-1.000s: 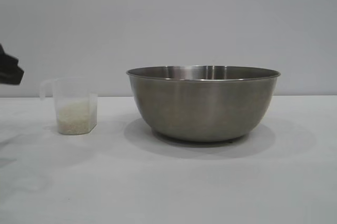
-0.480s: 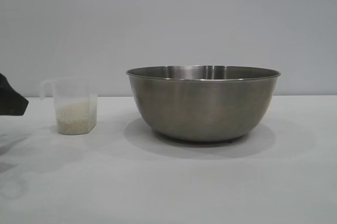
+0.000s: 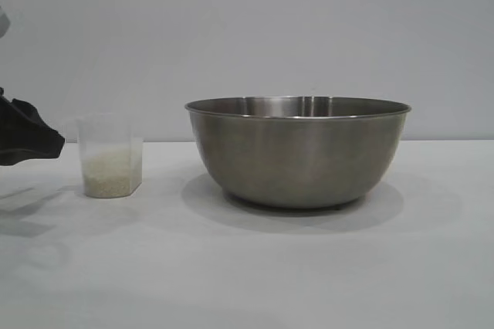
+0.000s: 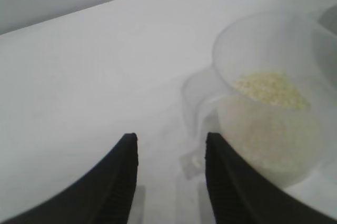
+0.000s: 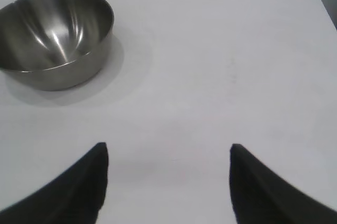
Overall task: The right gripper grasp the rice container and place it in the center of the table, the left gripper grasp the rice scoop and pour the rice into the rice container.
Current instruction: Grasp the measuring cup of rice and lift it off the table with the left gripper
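Rice scoop (image 3: 109, 156) handle hidden behind empty, parted left hand (image 4: 169, 145); right hand (image 5: 167, 153) wide, empty.

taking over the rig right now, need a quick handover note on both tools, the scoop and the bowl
Left tool: open, empty, at the table's left, fingers lined up on the rice scoop's handle but not touching it.
Right tool: open, empty, parked above bare table, away from the steel bowl.
Rice scoop: upright on the table, left of the bowl, rice inside.
Bowl: standing near the table's centre, empty as far as visible.
Done: bowl placed.
Left: grasp the scoop, pour the rice into the bowl.
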Controlling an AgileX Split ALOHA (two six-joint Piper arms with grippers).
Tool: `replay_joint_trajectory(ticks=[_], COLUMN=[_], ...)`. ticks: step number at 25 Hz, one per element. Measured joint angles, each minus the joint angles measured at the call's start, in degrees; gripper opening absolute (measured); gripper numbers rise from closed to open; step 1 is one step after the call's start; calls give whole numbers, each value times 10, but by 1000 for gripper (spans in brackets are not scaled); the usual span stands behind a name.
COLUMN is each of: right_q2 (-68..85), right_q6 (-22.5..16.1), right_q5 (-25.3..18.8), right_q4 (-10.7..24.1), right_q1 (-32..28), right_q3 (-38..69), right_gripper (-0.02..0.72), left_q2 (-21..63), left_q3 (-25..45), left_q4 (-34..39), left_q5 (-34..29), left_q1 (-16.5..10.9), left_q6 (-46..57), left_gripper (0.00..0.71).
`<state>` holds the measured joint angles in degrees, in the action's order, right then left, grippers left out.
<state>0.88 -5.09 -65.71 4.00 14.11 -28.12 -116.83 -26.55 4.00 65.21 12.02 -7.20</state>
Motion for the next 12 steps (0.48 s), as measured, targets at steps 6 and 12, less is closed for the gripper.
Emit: replay_joint_trajectory(ticks=[6,12], right_q2=[0,0], right_q6=[0,0], right_q5=[0,1], right_q4=[0,0], right_q1=[0,0], right_q3=[0,0], right_gripper=[413,413], left_q2=[-17,-22], left_q3=[-17,-46], left_q4=[0,2], left_q5=[-1,-1], left_q1=[0,0], left_q6=[0,0], left_gripper=[272,272])
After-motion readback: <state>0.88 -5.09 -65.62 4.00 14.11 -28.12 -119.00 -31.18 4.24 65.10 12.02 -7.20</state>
